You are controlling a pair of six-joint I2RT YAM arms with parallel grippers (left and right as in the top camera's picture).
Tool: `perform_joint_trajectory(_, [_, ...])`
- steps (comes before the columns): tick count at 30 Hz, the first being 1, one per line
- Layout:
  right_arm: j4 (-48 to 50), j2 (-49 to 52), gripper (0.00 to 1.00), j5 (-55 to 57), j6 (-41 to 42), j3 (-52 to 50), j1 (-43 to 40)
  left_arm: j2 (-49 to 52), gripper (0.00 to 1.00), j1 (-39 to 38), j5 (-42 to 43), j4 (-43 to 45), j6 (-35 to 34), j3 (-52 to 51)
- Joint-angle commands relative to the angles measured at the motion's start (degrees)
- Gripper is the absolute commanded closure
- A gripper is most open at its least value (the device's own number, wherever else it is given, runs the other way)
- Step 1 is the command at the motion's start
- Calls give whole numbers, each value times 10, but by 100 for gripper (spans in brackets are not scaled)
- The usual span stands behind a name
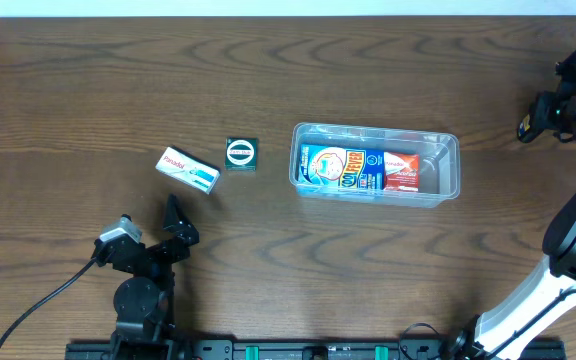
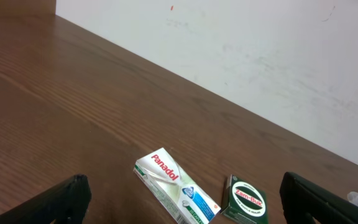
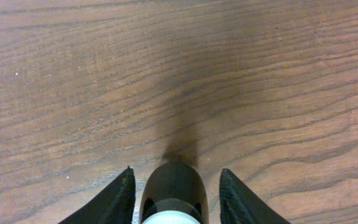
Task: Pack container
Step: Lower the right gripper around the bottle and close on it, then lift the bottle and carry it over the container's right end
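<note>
fingers point(image 2: 67, 199) of the left gripper point(image 1: 176, 222) spread wide and empty, facing a panadol box point(image 2: 176, 185) and green box point(image 2: 246, 200). right gripper point(image 3: 176, 180) fingers flank a dark rounded thing point(image 3: 173, 191); whether they pinch it, cannot tell. clear container point(image 1: 373, 128) lies right of centre, long axis left-right, mouth upward.

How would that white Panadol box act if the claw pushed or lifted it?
The Panadol box looks like thin cardboard, so it is probably light and fairly stiff, though a hard squeeze might dent it. It lies flat on its broad face on the wooden table, so a push should make it slide rather than roll or tip.
</note>
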Motion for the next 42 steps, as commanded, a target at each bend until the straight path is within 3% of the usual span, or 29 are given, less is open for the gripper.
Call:
perform_joint_trajectory(1, [1, -24, 63, -7, -3, 12, -4, -3, 2, 4, -7, -6, 8, -16])
perform_joint_trajectory(9, [1, -42, 69, -7, -3, 12, 2, -3, 2, 4, -7, -6, 8, -16])
perform_joint_trajectory(14, [-3, -54, 84, -7, -3, 12, 2, -3, 2, 4, -7, -6, 8, -16])
perform_joint_trajectory(23, [-22, -69, 85, -6, -1, 12, 8, -3, 2, 4, -7, -6, 8, -16])
perform_joint_trajectory(34, [-116, -196, 88, -6, 2, 12, 74, -3, 2, 4, -7, -6, 8, -16])
perform_joint_trajectory(42, [-233, -287, 93, -4, 94, 12, 146, -3, 2, 4, -7, -6, 8, -16])
